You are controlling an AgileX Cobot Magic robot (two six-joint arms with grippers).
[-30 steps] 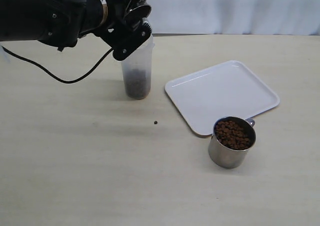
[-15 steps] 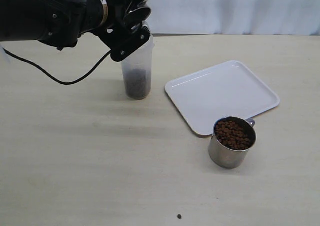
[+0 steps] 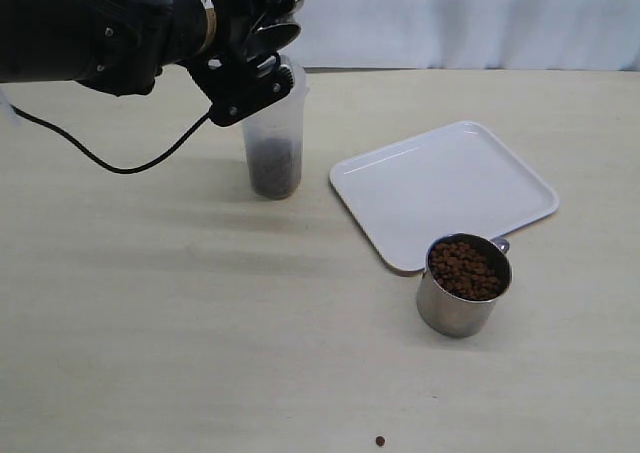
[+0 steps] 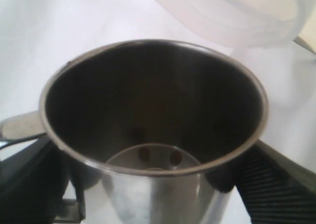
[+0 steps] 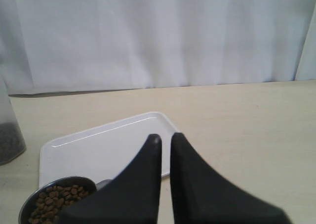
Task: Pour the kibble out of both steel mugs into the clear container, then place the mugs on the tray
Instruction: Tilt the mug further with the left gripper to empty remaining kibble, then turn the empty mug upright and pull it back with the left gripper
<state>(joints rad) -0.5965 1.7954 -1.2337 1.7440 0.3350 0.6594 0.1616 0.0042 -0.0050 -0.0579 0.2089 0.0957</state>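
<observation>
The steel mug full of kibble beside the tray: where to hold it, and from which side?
Probably grip the full mug across its round wall below the rim, coming level from the side away from the tray. It stands upright, filled with kibble; the handle looks too small to pinch.

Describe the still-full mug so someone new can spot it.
Find the white tray on the right side of the table. Just off its near edge stands a short steel mug. Unlike the other mug, held all but empty at the clear container's rim, this one is full of brown kibble.
</observation>
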